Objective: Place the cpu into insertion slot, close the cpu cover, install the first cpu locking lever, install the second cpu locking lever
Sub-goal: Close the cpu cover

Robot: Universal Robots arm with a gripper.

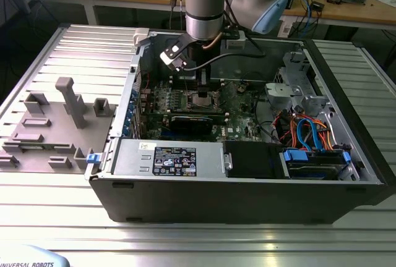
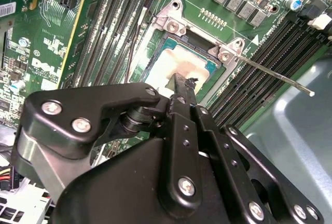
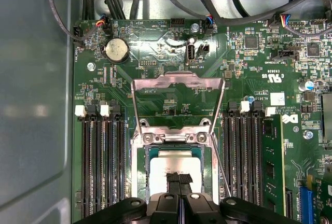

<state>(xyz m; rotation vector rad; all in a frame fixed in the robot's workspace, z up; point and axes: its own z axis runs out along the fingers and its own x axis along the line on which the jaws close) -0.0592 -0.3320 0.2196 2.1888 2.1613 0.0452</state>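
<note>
The cpu (image 3: 174, 163), a square chip with a silver-grey top, lies in the insertion slot (image 3: 138, 172) on the green board; both wrist views show it (image 2: 179, 63). The cpu cover (image 3: 178, 80), a thin silver frame, stands swung open on the far side of the slot. A thin wire locking lever (image 2: 275, 76) sticks out free beside the slot, and it shows as a slanted wire (image 3: 220, 167) in the first wrist view. My gripper (image 3: 179, 179) hangs right over the chip, fingers together with nothing between them. In the exterior view my gripper (image 1: 200, 89) reaches down into the case.
Long black memory slots (image 3: 98, 162) flank the socket on both sides. Cables (image 3: 218, 6) run along the case wall past the board. The grey case wall (image 3: 31, 105) rises close by. A drive cage with blue and orange cables (image 1: 309, 134) fills the case at the exterior view's right.
</note>
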